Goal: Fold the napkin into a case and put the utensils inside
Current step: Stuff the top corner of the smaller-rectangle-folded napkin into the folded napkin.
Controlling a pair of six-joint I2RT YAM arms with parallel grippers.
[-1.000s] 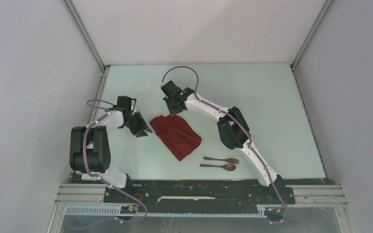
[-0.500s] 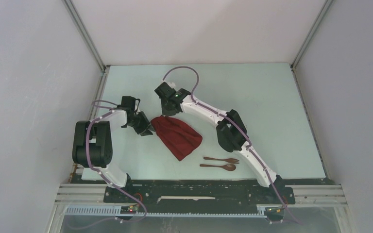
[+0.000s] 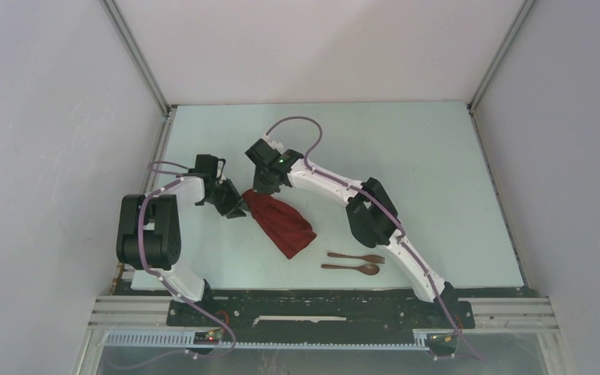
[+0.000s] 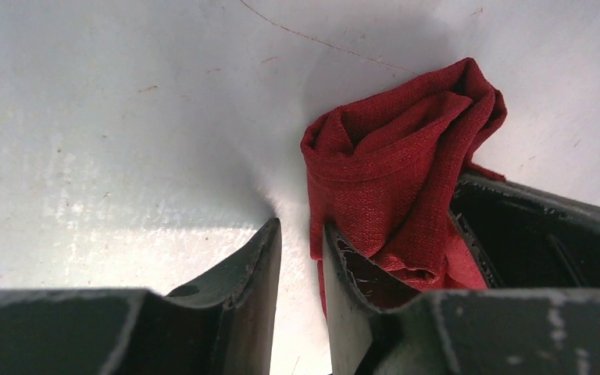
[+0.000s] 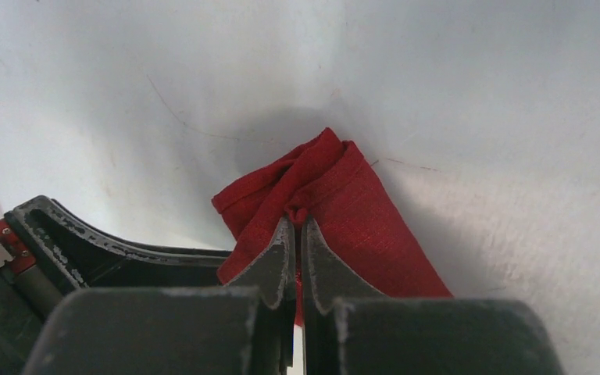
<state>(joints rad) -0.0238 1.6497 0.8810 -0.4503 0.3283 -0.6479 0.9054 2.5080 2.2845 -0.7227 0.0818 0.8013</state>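
The dark red napkin [image 3: 285, 223] lies bunched as a slanted strip on the table, left of centre. My right gripper [image 3: 264, 187] is shut on a pinched fold at its upper left end; the right wrist view shows the cloth [image 5: 359, 211] caught between the closed tips of the gripper [image 5: 298, 226]. My left gripper [image 3: 236, 209] sits at the same end, its jaws a narrow gap apart over bare table [image 4: 298, 234], and the cloth [image 4: 394, 172] lies against the outside of its right finger. The brown fork [image 3: 357, 257] and spoon [image 3: 351, 268] lie side by side to the napkin's lower right.
The two grippers are very close together at the napkin's upper left end; the right gripper's black body [image 4: 539, 234] fills the left wrist view's right side. The enclosure's left wall rail [image 3: 156, 156] runs near the left arm.
My right gripper moved left and down onto the napkin's upper end and pinched it. The left gripper closed in on the same corner. The cloth has gathered into a narrower strip.
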